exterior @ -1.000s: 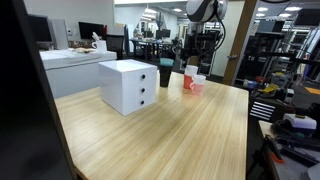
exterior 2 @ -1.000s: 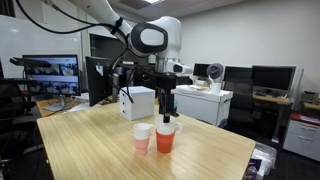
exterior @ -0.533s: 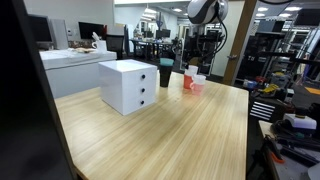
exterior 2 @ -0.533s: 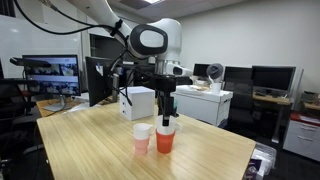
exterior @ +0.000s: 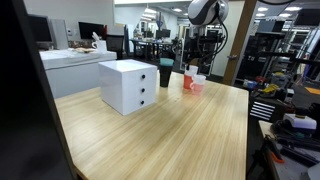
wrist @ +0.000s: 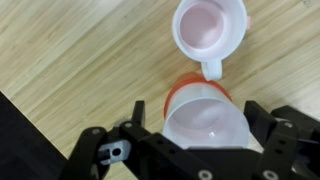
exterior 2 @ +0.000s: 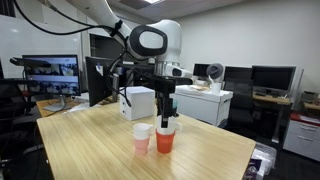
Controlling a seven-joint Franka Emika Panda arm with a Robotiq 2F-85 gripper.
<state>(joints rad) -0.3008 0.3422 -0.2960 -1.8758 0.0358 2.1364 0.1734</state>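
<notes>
In the wrist view a translucent white cup (wrist: 205,125) sits nested inside an orange cup (wrist: 190,92) on the wooden table. My gripper (wrist: 195,112) hangs straight over them, one finger on each side of the white cup with small gaps, so it is open. A white cup with a handle and pinkish inside (wrist: 210,25) stands just beyond. In an exterior view my gripper (exterior 2: 167,112) is right above the orange cup (exterior 2: 165,141), with the handled cup (exterior 2: 142,138) beside it. In the other exterior view my gripper (exterior: 192,63) is over the cups (exterior: 191,84) at the table's far end.
A white drawer unit (exterior: 128,86) stands on the wooden table (exterior: 170,130), with a black cup (exterior: 165,75) beside it. The drawer unit (exterior 2: 138,102) is behind my gripper. Desks, monitors and shelves surround the table.
</notes>
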